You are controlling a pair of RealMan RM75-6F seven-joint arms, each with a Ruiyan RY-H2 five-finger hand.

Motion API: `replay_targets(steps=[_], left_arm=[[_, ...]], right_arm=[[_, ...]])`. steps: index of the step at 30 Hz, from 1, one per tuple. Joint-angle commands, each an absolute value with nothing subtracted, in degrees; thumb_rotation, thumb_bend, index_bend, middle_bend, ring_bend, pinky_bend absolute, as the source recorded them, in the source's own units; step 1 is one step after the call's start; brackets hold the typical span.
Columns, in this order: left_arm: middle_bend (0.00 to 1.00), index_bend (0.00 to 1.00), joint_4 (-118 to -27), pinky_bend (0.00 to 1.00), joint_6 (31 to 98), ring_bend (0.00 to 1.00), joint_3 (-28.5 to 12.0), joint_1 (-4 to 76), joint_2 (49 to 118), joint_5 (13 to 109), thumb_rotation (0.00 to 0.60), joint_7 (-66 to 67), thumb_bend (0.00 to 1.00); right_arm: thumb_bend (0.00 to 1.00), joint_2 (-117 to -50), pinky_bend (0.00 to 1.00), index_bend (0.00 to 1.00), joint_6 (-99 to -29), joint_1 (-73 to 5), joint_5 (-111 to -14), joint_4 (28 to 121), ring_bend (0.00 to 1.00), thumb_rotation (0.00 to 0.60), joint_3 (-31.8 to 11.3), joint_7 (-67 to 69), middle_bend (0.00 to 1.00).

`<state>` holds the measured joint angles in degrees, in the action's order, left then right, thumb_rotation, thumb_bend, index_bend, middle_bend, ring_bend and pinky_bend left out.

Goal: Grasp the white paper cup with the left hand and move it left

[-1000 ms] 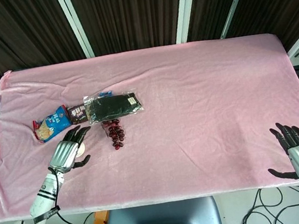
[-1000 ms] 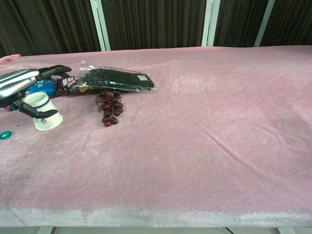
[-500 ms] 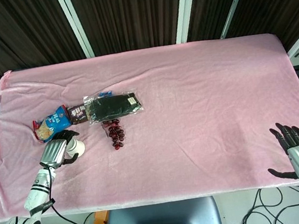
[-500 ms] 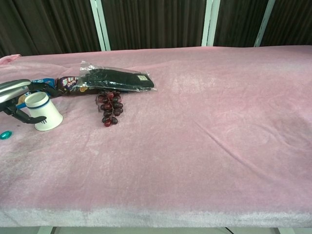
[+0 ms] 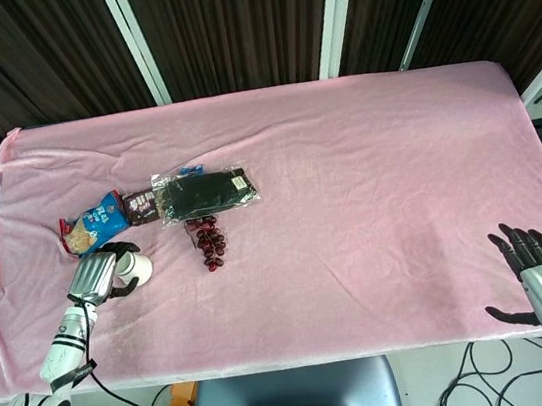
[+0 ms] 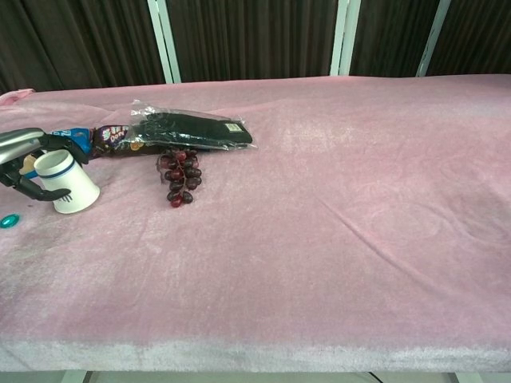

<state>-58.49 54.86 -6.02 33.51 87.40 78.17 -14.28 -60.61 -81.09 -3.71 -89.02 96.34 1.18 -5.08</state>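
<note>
I can't read any words here. The snack packs (image 6: 112,136) and the label (image 6: 232,126) on the dark bag (image 6: 192,132) have print, but it's too small and blurry.

Even, bright light from overhead is falling across both views, and the pink cloth (image 5: 369,179) is showing only soft shadows in its creases. The plastic bag (image 6: 192,128) is catching faint glare. The dark curtains (image 5: 226,27) are staying dim. Both views are looking sharp, with slight bending of lines at the frame edges.
</note>
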Motion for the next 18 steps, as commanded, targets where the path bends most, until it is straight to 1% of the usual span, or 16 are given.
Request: replay_targets(steps=[1,8,13,18], left_arm=[[0.33,0.34,-59.55,0.36,56.49,0.26,-5.98,32.91,86.49,78.81,0.600,-14.23,0.33],[0.33,0.34,-64.01,0.35,61.59,0.26,-5.08,29.88,82.01,79.94,0.600,-11.74,0.33],[0.32,0.32,-65.64,0.33,62.22,0.25,-3.95,27.61,80.18,78.91,0.600,-9.55,0.33],[0.32,0.31,-64.74,0.32,62.18,0.25,-3.15,26.27,80.29,78.66,0.600,-10.14,0.33]], right_arm=[[0.21,-60.66,0.00,0.00,-81.04,-3.73,-88.97,96.35,0.00,0.600,1.16,-5.17,0.00],[0.21,-60.91,0.00,0.00,-80.90,-3.75,-88.88,96.38,0.00,0.600,1.18,-5.81,0.00],[0.21,-61.39,0.00,0.00,-80.72,-3.79,-88.32,96.54,0.00,0.600,0.98,-7.12,0.00],[0.21,-61.83,0.00,0.00,-80.37,-3.96,-88.46,96.76,0.00,0.600,1.09,-8.10,0.00]])
